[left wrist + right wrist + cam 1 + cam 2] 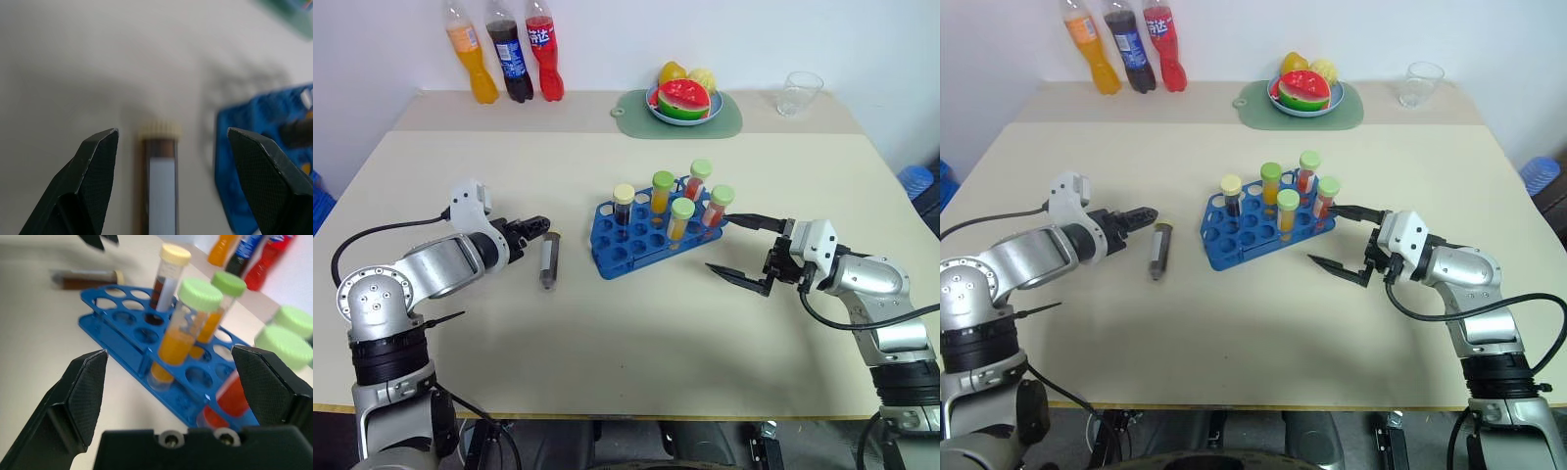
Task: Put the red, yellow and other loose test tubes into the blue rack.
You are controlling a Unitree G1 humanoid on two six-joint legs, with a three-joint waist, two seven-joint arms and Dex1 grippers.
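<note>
The blue rack (636,240) stands tilted at the table's middle and holds several upright capped test tubes, orange, red and one dark. One loose test tube (548,260), dark brown with a tan cap and a white label, lies flat on the table left of the rack. My left gripper (535,228) hovers open just left of its capped end; in the left wrist view the tube (159,186) lies between the spread fingers (95,166), untouched. My right gripper (721,243) stands open and holds nothing, just right of the rack; its wrist view shows the rack (122,330) close ahead.
Three soda bottles (504,49) stand at the back left. A green mat (729,119) with a plate of fruit (683,100) lies at the back centre, and a clear glass (800,93) stands at the back right. Bare tabletop runs along the front.
</note>
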